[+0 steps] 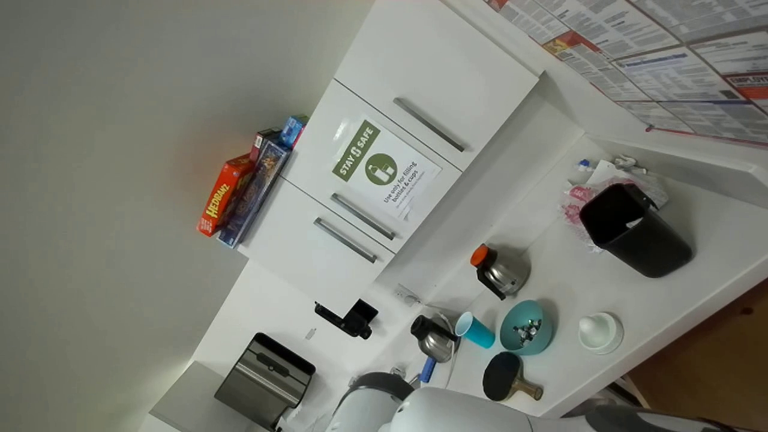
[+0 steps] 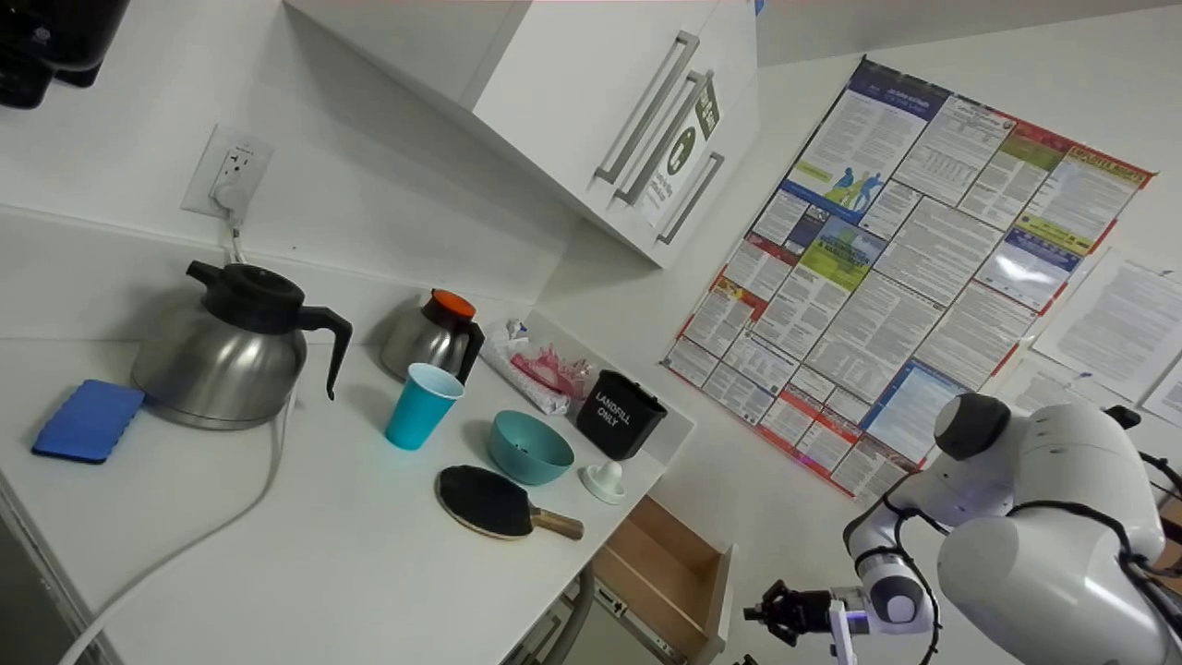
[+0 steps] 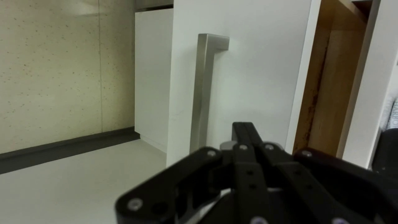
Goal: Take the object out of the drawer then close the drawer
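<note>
The drawer (image 2: 657, 574) stands pulled out below the counter edge in an exterior view. Its wooden inside shows, and I see no object in the visible part. In the wrist view the white drawer front (image 3: 255, 84) fills the middle, with a grey bar handle (image 3: 202, 90). My gripper (image 3: 247, 129) is shut, its fingertips together with nothing between them. It points at the drawer front, beside the handle. In an exterior view the gripper (image 2: 755, 613) is outside the drawer, a little apart from its front. Which object came from the drawer I cannot tell.
On the counter (image 2: 369, 573) are a black paddle (image 2: 485, 501), a teal bowl (image 2: 531, 448), a white lid-like piece (image 2: 604, 481), a blue cup (image 2: 423, 406), two steel jugs (image 2: 222, 360) (image 2: 429, 337) and a black bin (image 2: 621, 416). Wall cabinets (image 1: 414, 84) hang above.
</note>
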Motion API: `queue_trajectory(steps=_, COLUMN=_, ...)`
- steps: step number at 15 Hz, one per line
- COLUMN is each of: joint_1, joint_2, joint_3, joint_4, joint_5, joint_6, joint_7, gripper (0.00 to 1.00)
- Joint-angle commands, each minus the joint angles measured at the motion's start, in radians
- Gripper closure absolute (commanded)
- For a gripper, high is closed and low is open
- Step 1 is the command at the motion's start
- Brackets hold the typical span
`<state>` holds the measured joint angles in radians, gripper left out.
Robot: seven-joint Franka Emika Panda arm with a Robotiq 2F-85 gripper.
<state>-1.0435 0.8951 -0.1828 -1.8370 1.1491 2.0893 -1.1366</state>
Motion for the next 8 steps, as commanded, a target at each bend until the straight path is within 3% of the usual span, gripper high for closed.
queue_trajectory(steps=1, joint_1=0.036, joint_2=0.038, joint_3=0.024, joint_4=0.049, joint_5=0.030, joint_6=0.026, joint_7=-0.017, gripper=1.00)
queue_trajectory(steps=8, joint_1=0.112, joint_2=0.080, joint_3=0.035, joint_4=0.115, joint_5=0.021, joint_6=0.042, joint_7=-0.006, gripper=1.00)
